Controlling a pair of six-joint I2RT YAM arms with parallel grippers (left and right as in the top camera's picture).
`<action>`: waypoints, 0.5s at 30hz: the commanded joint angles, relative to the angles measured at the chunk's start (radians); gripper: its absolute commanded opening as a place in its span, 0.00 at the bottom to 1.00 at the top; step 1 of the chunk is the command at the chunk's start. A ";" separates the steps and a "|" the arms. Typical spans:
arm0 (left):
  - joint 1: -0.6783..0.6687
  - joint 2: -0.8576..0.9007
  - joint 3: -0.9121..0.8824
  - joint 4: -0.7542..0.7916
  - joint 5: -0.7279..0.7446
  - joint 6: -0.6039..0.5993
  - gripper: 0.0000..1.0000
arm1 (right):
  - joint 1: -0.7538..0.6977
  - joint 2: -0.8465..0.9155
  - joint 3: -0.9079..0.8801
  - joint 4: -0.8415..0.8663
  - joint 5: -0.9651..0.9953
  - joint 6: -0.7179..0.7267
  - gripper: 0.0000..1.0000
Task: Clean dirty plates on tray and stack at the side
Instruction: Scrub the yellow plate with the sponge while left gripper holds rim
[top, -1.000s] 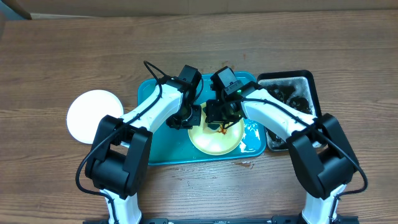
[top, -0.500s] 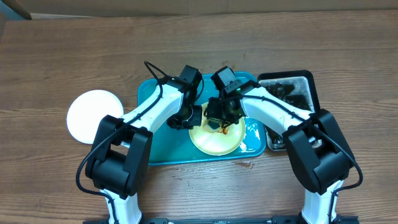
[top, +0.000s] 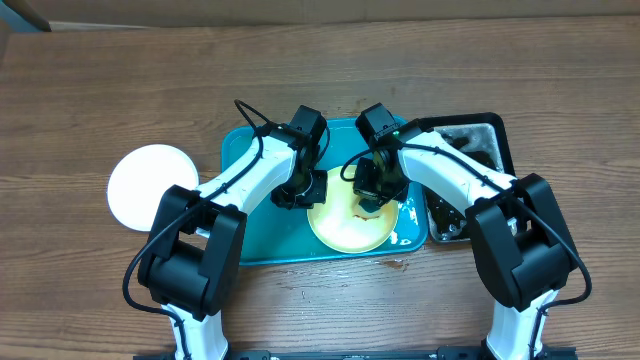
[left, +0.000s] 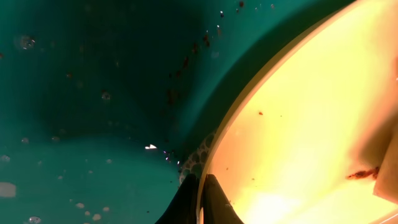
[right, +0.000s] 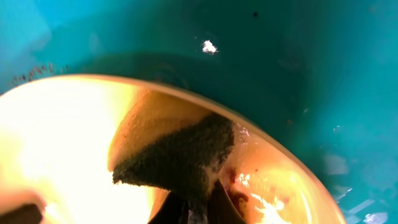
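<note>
A pale yellow-green plate (top: 348, 224) lies on the turquoise tray (top: 250, 215), toward its right front. My left gripper (top: 304, 192) is shut on the plate's left rim (left: 224, 134). My right gripper (top: 368, 196) is shut on a dark sponge (right: 180, 158) and presses it on the plate (right: 62, 143), next to a brown sauce smear (right: 239, 190). A white plate (top: 150, 187) lies on the table left of the tray. The third plate is out of view.
A narrow black tray (top: 470, 150) with dark bits stands right of the turquoise tray. White foam (top: 405, 218) lies on the turquoise tray's right part. Crumbs and droplets (left: 180, 62) dot the tray floor. A brown wooden table lies all around.
My right gripper has moved to the right and slightly to the front with the sponge, across the plate. The left gripper has kept its hold on the rim.
</note>
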 joint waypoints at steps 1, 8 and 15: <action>0.007 0.006 -0.012 -0.010 -0.037 0.011 0.04 | 0.009 -0.014 -0.031 -0.036 0.069 -0.100 0.04; 0.007 0.006 -0.012 -0.010 -0.037 0.011 0.04 | 0.009 -0.177 -0.031 -0.042 0.068 -0.170 0.04; 0.007 0.006 -0.012 -0.010 -0.037 0.011 0.04 | 0.026 -0.181 -0.059 -0.061 0.068 -0.204 0.04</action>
